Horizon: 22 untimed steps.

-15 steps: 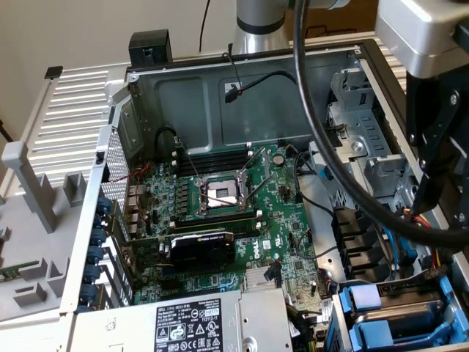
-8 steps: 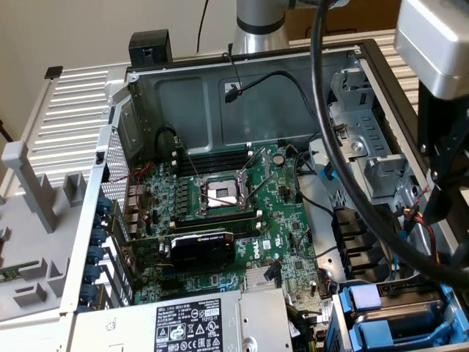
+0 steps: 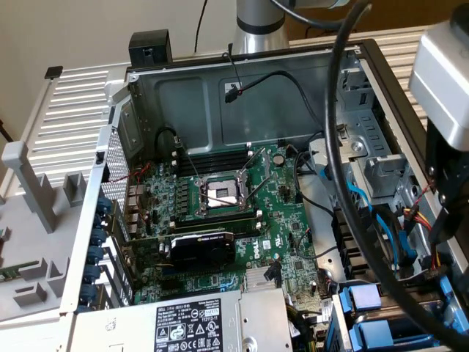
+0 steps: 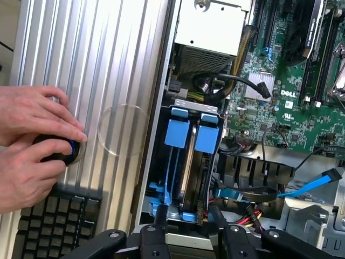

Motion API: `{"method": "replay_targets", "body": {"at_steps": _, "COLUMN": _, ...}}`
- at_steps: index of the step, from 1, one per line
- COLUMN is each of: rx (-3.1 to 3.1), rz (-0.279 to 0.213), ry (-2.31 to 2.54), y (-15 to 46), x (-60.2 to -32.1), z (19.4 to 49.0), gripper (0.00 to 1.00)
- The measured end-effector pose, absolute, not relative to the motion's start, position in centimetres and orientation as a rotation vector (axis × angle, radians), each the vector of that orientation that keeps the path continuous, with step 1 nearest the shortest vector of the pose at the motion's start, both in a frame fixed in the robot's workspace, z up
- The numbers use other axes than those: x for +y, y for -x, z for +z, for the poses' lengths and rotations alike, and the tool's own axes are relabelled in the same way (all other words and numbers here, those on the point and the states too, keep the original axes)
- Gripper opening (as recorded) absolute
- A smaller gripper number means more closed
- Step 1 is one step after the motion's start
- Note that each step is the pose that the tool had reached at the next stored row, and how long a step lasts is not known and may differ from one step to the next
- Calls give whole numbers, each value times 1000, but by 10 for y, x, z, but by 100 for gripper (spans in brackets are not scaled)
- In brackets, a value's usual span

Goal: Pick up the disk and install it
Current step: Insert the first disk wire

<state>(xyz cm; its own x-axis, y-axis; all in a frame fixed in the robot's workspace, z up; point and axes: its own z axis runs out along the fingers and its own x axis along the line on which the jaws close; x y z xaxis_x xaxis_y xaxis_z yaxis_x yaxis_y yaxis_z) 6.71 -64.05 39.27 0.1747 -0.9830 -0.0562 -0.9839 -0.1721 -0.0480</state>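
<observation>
The disk [image 4: 188, 178] stands on edge in the drive bay at the corner of the open computer case, a grey metal edge between bright blue carrier parts [image 4: 177, 132]. My gripper [image 4: 187, 216] is over the bay, with one black finger [image 4: 160, 216] on each side of the carrier's near end, standing open. In the exterior view the blue carriers [image 3: 364, 297] sit at the lower right, below the arm's black wrist body [image 3: 447, 213].
Two hands [image 4: 32, 145] rest on a black knob next to a keyboard [image 4: 54, 226] on the ribbed cover outside the case. Motherboard [image 3: 227, 213], silver power supply [image 3: 198, 323], blue data cables [image 4: 312, 183] and a thick black cable [image 3: 337, 147] crowd the bay.
</observation>
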Motion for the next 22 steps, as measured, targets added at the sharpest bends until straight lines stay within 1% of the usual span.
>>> {"method": "replay_targets", "body": {"at_steps": 11, "rx": 1937, "rz": 67, "ry": 2332, "y": -69, "x": -650, "z": 382, "gripper": 43}}
{"method": "replay_targets", "body": {"at_steps": 22, "rx": 1911, "rz": 92, "ry": 2328, "y": -72, "x": -650, "z": 367, "gripper": 43}}
